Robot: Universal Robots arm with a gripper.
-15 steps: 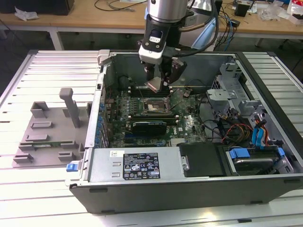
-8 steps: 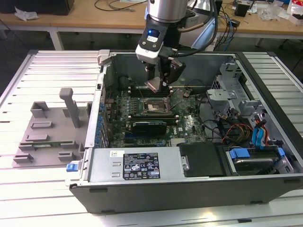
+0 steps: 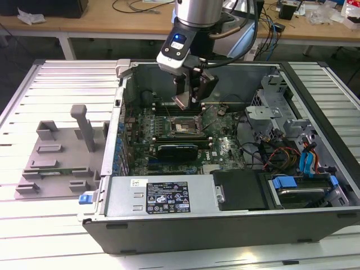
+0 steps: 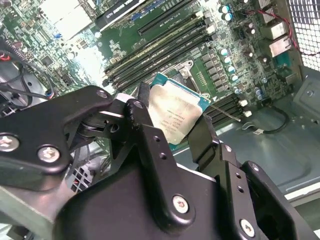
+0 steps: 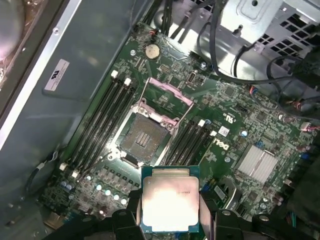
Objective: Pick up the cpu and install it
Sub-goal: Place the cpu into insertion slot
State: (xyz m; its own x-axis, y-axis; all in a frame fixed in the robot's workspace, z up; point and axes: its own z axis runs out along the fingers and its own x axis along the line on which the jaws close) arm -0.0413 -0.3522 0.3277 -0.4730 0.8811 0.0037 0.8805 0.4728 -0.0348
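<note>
While the gripper [image 3: 189, 97] grips the cpu [image 5: 169, 204] by two opposite edges, the chip hangs above the middle of the motherboard [image 5: 260, 117], near but clear of the open socket [image 5: 144, 137]. Pick-up looks done and the carry to the socket is in hand. Seating likely calls for squaring the chip's edges with the socket, then a gentle, level descent.

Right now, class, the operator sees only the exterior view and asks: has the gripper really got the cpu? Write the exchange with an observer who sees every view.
Observer: Yes. In the second wrist view the gripper clamps the cpu by two opposite edges, its silvery plate showing.
Operator: Is the socket ready?
Observer: In the first wrist view the socket lies bare, contacts exposed, with its metal frame swung open.
</note>
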